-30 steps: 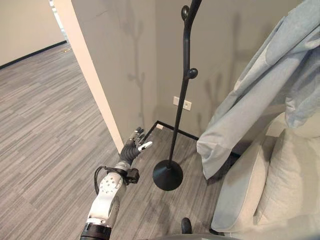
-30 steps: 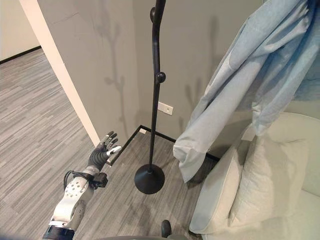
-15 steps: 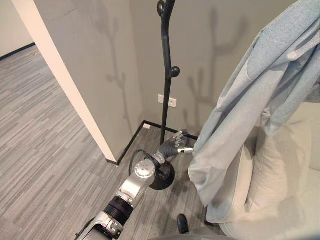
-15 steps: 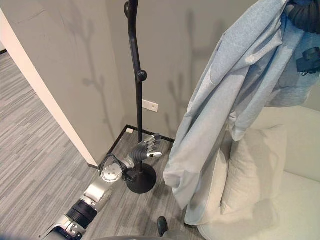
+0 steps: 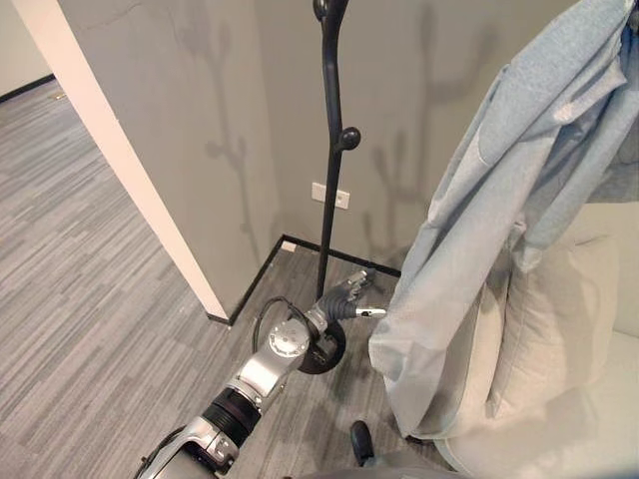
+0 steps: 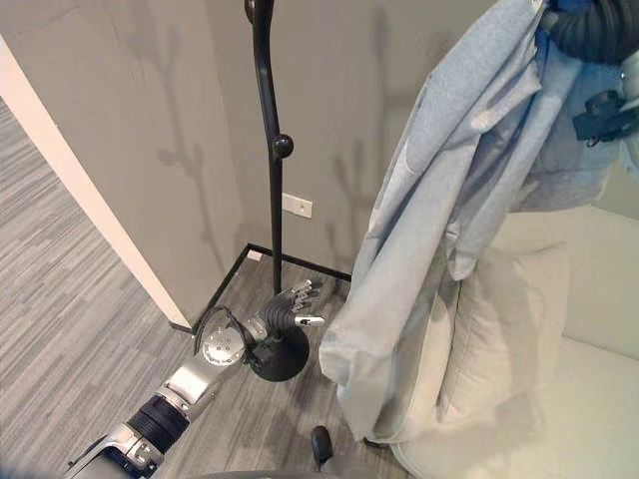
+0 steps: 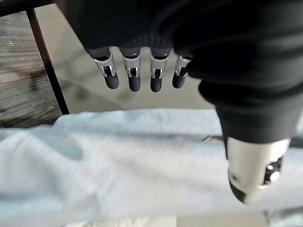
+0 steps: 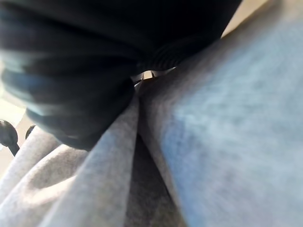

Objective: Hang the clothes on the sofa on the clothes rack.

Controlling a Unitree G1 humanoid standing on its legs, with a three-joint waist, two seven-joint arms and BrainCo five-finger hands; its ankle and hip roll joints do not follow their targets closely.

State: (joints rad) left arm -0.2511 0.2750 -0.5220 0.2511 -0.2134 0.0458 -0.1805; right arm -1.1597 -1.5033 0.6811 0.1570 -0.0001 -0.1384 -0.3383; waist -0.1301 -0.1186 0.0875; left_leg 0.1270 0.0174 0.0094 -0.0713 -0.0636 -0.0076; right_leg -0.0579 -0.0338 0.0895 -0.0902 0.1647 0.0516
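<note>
A light blue garment hangs in the air beside the sofa, its lower hem near the floor. My right hand holds it up by its top, and the cloth is bunched under the hand's dark cover. My left hand reaches low, just above the round base of the black clothes rack. It is open, with its fingers straight and pointing at the garment's lower part, a short way off it. The rack's pole has knobs and stands by the grey wall.
The rack stands in a corner of the grey wall, with a beige wall edge to its left and a white socket low behind the pole. The cream sofa with its cushion takes up the right side. Grey plank floor stretches to the left.
The view has shifted right. My left arm has reached forward from left of the rack base to just above it, close to the garment. The garment hangs a little nearer the rack.
</note>
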